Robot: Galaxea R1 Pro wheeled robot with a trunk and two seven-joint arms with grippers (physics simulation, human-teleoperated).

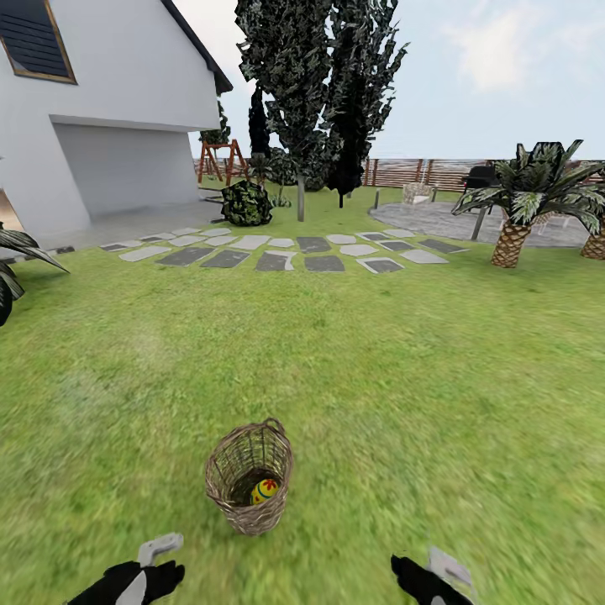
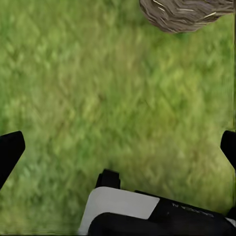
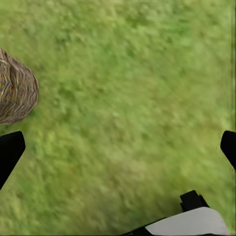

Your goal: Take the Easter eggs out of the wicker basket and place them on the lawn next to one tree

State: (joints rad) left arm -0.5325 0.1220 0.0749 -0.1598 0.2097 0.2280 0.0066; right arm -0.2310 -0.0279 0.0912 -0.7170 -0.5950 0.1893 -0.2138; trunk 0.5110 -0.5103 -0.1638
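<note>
Starting out: I see one egg (image 1: 264, 490) inside the basket (image 1: 249, 476) on the lawn (image 1: 420, 378); others are probably hidden. Left gripper (image 2: 118, 147) and right gripper (image 3: 118, 147) flank the basket, spread wide, empty.

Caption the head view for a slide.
Wicker basket on the lawn, one Easter egg visible inside, both grippers low.

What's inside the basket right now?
In the head view one painted egg shows low inside the wicker basket, against its right wall. The basket's near wall and dark interior hide the rest, so any other eggs can't be confirmed.
</note>
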